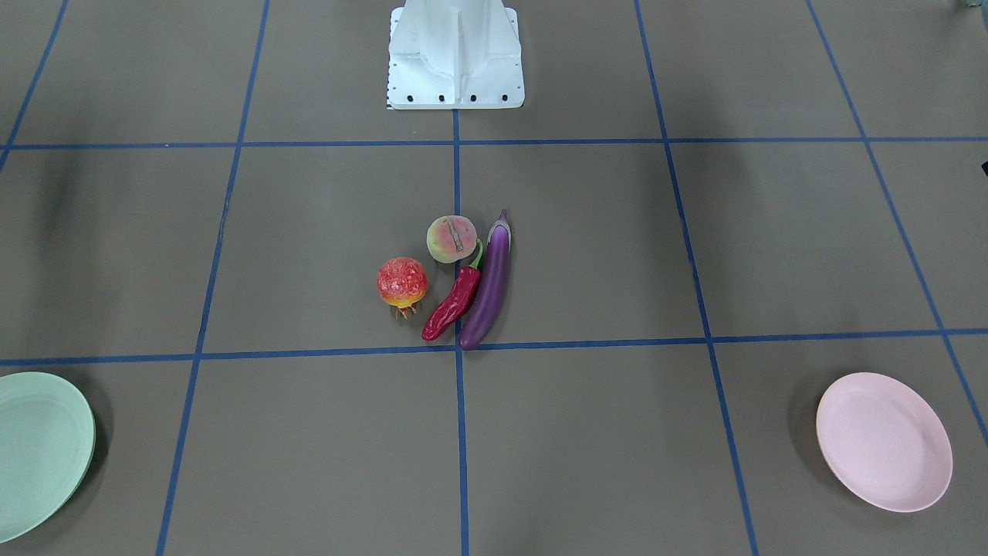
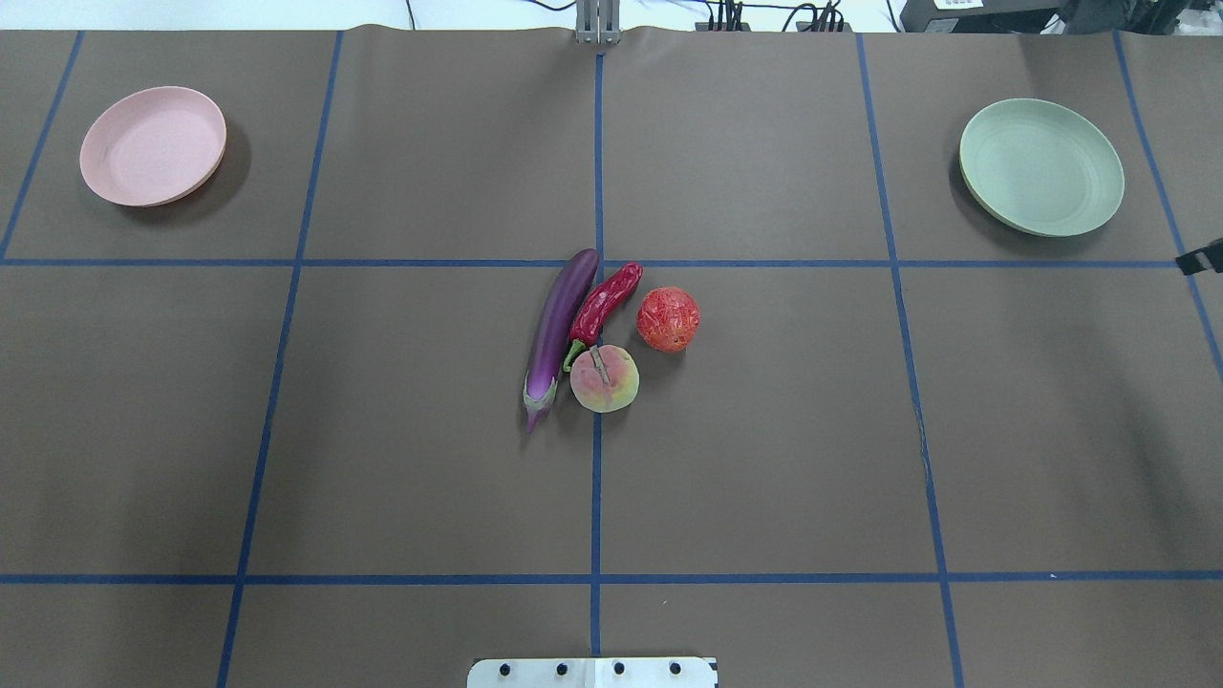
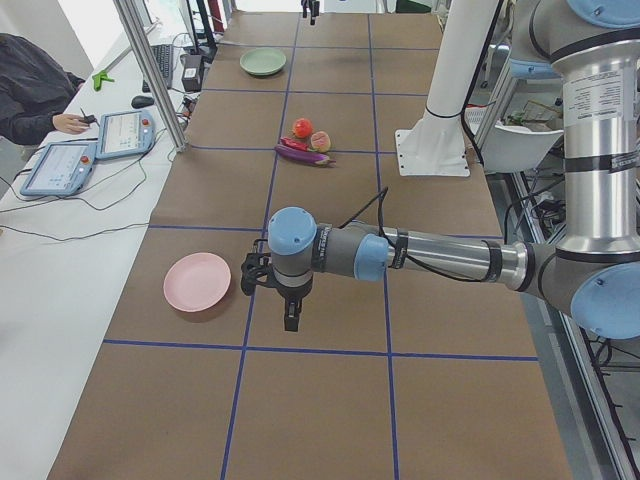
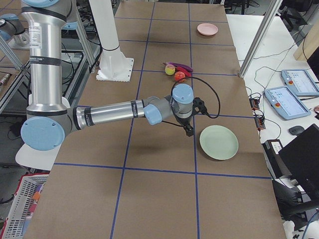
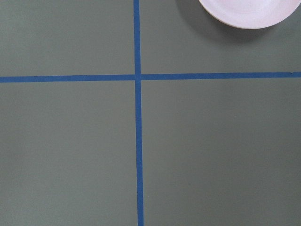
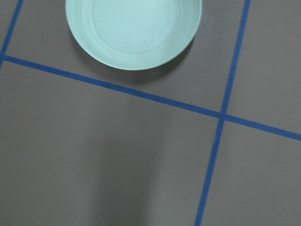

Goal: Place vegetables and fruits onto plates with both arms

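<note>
The purple eggplant (image 2: 559, 330), red chili pepper (image 2: 602, 301), pomegranate (image 2: 668, 318) and peach (image 2: 604, 378) lie close together at the table's middle. The chili rests against the eggplant. The pink plate (image 2: 153, 145) is far left and the mint green plate (image 2: 1041, 167) far right, both empty. My left gripper (image 3: 290, 318) hangs above the table beside the pink plate (image 3: 197, 282). My right gripper (image 4: 190, 132) hangs beside the green plate (image 4: 219, 142). Both show only in side views, and both are open. Neither wrist view shows fingers.
The white base pedestal (image 1: 455, 54) stands at the robot's table edge. Blue tape lines (image 2: 597, 478) divide the brown table cover into squares. An operator (image 3: 30, 90) and tablets (image 3: 125, 130) are beyond the far table edge, with aluminium posts (image 3: 150, 70) there.
</note>
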`<state>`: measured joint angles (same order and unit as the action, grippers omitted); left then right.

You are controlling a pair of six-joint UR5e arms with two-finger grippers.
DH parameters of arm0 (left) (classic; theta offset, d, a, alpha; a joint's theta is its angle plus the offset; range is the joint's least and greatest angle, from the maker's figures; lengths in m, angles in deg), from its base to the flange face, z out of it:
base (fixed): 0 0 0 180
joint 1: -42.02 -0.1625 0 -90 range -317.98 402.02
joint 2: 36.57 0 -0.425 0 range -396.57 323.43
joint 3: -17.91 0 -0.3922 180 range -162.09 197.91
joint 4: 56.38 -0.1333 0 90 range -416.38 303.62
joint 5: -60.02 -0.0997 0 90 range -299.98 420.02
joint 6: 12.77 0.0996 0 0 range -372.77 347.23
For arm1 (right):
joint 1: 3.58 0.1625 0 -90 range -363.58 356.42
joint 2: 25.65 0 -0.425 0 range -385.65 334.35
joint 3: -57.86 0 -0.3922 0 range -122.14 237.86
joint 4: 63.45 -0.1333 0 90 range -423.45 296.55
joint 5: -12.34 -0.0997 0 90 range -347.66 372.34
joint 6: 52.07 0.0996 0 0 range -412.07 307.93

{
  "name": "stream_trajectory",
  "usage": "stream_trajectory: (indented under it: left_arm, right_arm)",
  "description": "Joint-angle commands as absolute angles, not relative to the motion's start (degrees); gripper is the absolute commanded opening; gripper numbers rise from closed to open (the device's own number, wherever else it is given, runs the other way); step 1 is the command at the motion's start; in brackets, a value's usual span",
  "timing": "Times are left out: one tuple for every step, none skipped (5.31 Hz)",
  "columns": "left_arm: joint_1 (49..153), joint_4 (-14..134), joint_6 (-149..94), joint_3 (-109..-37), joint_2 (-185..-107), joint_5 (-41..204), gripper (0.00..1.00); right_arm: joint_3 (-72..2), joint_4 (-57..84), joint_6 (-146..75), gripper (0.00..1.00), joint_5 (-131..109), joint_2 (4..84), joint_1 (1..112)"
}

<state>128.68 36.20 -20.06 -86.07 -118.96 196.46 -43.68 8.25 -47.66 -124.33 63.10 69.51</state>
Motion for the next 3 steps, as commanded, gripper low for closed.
stream_trajectory:
  left_arm:
    - [128.60, 36.17, -20.06, -86.06, -119.01, 196.51, 1.00]
    - [128.60, 36.26, -20.06, -86.15, -119.01, 196.51, 1.00]
    - [128.60, 36.26, -20.06, -86.06, -119.01, 196.51, 1.00]
  right_arm:
    - [-42.95, 7.22, -34.49, 1.00, -122.58, 53.24, 60.53]
    - [-42.95, 7.30, -21.26, 1.00, -114.39, 46.75, 52.31]
    - [-42.43, 8.17, -11.56, 1.00, -104.74, 41.81, 42.92]
